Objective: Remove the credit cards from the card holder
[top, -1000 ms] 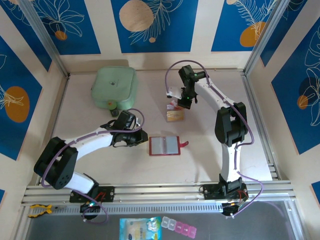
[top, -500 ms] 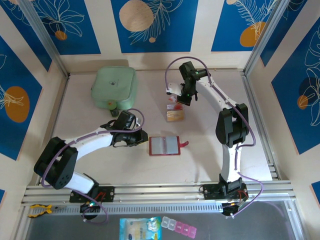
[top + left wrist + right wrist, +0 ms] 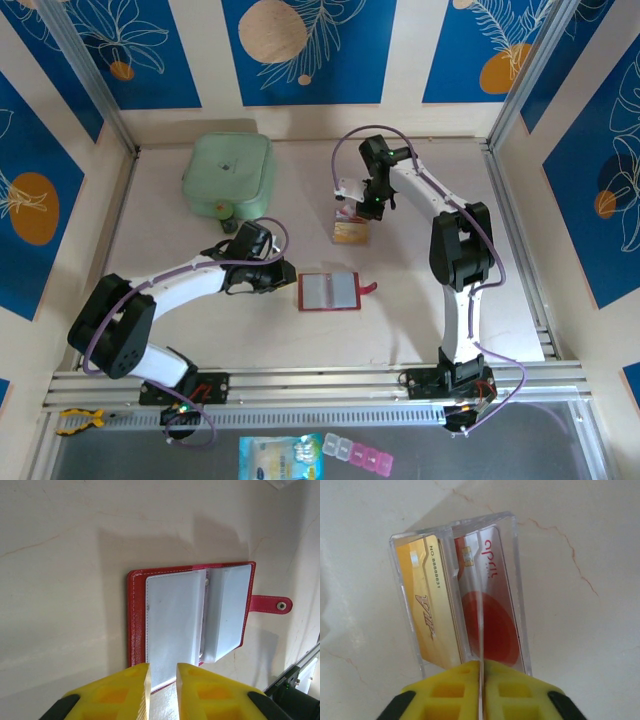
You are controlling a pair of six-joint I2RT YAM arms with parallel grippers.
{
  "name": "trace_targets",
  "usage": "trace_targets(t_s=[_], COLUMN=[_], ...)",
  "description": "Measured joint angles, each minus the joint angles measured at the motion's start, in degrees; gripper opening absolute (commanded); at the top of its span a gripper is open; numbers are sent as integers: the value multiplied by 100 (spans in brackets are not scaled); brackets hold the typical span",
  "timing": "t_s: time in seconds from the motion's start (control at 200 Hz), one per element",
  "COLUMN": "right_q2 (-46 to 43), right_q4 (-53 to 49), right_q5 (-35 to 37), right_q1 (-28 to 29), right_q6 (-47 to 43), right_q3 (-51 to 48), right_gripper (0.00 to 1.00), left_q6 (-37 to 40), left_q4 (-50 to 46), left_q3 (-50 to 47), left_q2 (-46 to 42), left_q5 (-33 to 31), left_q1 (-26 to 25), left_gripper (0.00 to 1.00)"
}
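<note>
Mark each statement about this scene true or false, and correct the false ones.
1. The red card holder lies open, pale pockets facing up. True.
2. The gold card sits in a pocket of the red card holder. False: it stands in the clear plastic piece, beside the red-spotted card.
3. The mint-green case lies apart from the red card holder. True.
4. The right hand is at the red card holder. False: it is at the clear plastic piece, and the left hand is at the red card holder.
</note>
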Motion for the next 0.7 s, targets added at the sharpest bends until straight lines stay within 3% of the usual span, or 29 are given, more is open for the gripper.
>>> trace_targets(t_s=[0.23, 0.39, 0.485, 0.57, 0.625, 0.7], right_q2=[-61, -450, -824, -1172, -1381, -1633], right_q4=[155, 407, 640, 881, 1051, 1281], right_q5=[-7, 66, 107, 153, 188, 262], right_q1=[-24, -50, -92, -114, -114, -118], right_q6=[42, 339, 686, 1058, 1276, 1652], right_q3=[-24, -251, -483, -800, -1043, -1425], right_gripper=[21, 23, 30, 43, 46, 65], left_q6=[44, 302, 560, 793, 918, 1130], left_q4=[-26, -256, -444, -588, -675, -811], left_q3=[0, 90, 229, 332, 387, 433], left_q2=[0, -2, -24, -76, -109, -151], left_q5=[0, -96, -299, -529, -719, -979], left_q1=[92, 264, 404, 570, 695, 866], left_gripper=[31, 48, 60, 72, 86, 100])
